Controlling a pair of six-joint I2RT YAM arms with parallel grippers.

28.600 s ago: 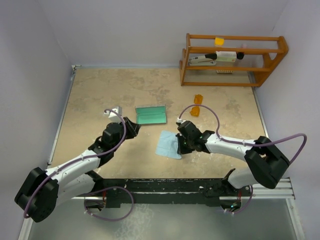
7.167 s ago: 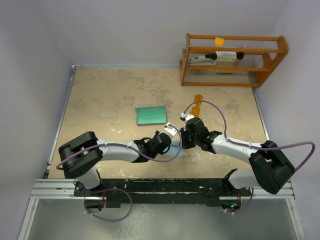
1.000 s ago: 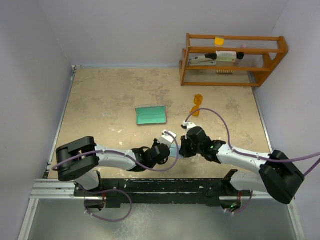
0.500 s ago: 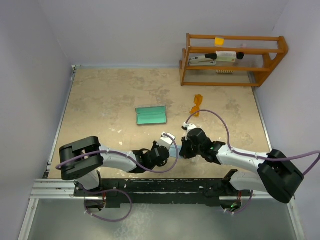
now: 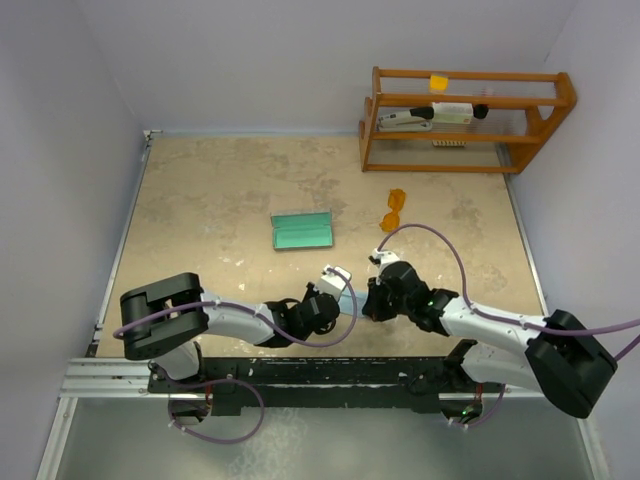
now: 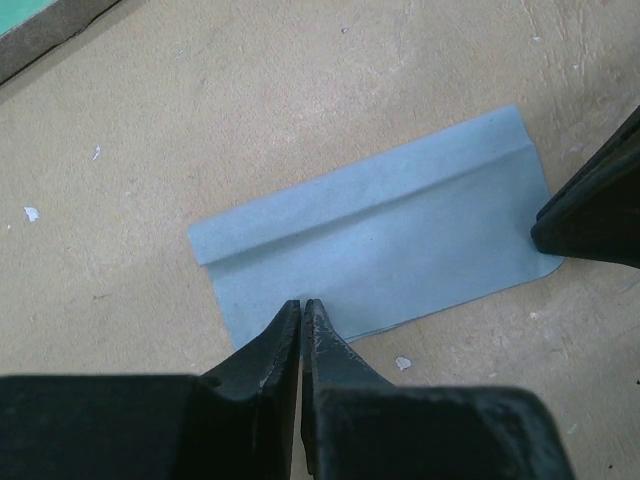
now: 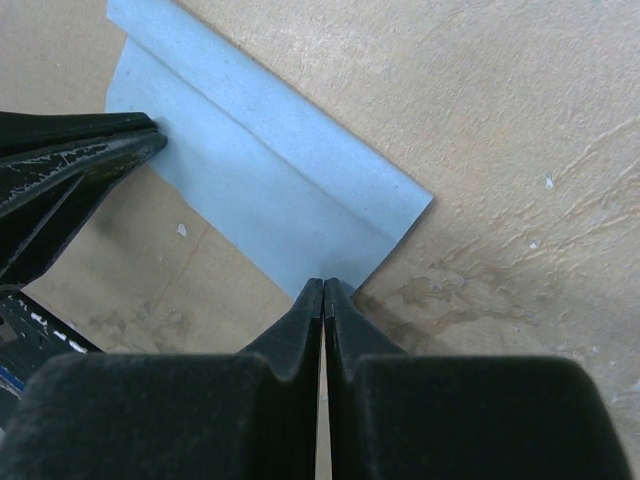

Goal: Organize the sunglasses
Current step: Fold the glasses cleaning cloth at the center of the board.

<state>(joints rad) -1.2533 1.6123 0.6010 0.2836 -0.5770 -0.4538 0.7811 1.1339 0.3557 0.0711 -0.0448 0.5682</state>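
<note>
**Four things are being carried by a mottled tan table (image 5: 220, 200).**

A wooden rack (image 5: 440, 167) is being borne at the far right corner, and orange sunglasses (image 5: 393, 210) are being shown lying just in front of it. They are well apart from an open green-lined case (image 5: 302, 231), which is being held near the middle. A folded blue cloth (image 6: 380, 240) is being supported flat toward the near side, creased along its length, with white flecks (image 6: 31, 213) being seen beside it.
</note>
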